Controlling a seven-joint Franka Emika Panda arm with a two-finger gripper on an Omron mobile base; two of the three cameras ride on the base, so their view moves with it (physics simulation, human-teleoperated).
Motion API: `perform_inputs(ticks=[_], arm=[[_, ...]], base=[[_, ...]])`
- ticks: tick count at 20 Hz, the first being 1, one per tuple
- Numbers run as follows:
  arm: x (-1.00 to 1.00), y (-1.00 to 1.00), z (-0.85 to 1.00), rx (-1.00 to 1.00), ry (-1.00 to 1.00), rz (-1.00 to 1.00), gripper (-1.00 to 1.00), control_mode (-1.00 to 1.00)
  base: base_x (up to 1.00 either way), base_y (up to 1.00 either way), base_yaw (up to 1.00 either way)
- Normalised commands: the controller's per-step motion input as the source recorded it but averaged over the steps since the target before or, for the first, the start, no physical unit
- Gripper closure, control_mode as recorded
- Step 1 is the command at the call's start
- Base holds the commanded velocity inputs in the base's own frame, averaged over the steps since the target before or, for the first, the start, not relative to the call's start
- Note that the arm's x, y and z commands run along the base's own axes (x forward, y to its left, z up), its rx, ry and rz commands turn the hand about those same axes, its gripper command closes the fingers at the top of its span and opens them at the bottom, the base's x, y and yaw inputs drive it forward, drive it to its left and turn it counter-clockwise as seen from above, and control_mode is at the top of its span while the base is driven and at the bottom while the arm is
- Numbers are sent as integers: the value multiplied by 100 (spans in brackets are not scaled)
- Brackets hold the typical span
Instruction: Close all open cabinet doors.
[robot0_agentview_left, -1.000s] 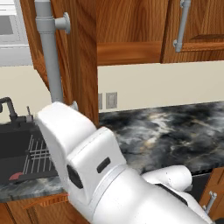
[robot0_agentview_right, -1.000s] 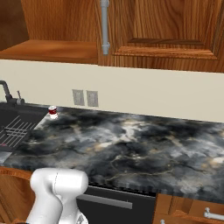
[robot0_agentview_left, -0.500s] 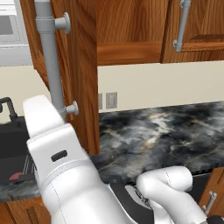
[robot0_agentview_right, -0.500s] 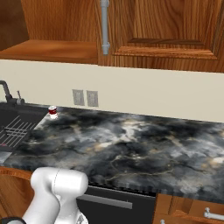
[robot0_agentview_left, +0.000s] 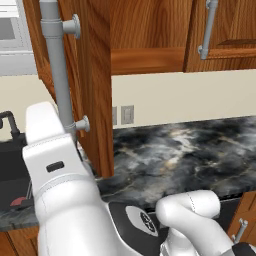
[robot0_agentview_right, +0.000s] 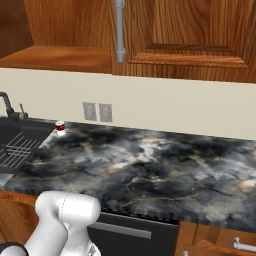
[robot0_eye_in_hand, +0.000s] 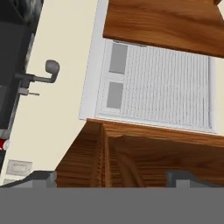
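Gripper (robot0_eye_in_hand: 111, 178) jaws spread wide, holding nothing, aimed at the open wall-cabinet door (robot0_agentview_left: 95, 85). That door swings out toward the robot on the left, edge-on over the dark marble counter (robot0_agentview_left: 185, 155), grey bar handle (robot0_agentview_left: 59, 75) near the arm; closed door (robot0_agentview_right: 190, 35) sits to its right

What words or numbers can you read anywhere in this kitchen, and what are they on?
There are none that can be read.
The small can by the sink has a red band, but any print is too small to tell.
The wall outlets are plain grey, with no marks.
The open cabinet door and its grey bar handle carry no label.
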Motion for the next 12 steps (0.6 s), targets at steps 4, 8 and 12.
perform_inputs(ticks=[4, 8, 12], arm=[[0, 0, 0, 0, 0, -2, -100, -100], [0, 0, 0, 0, 0, -1, -100, -100], [0, 0, -2, 0, 0, 0, -100, -100]], base=[[0, 0, 0], [0, 0, 0], [0, 0, 0]])
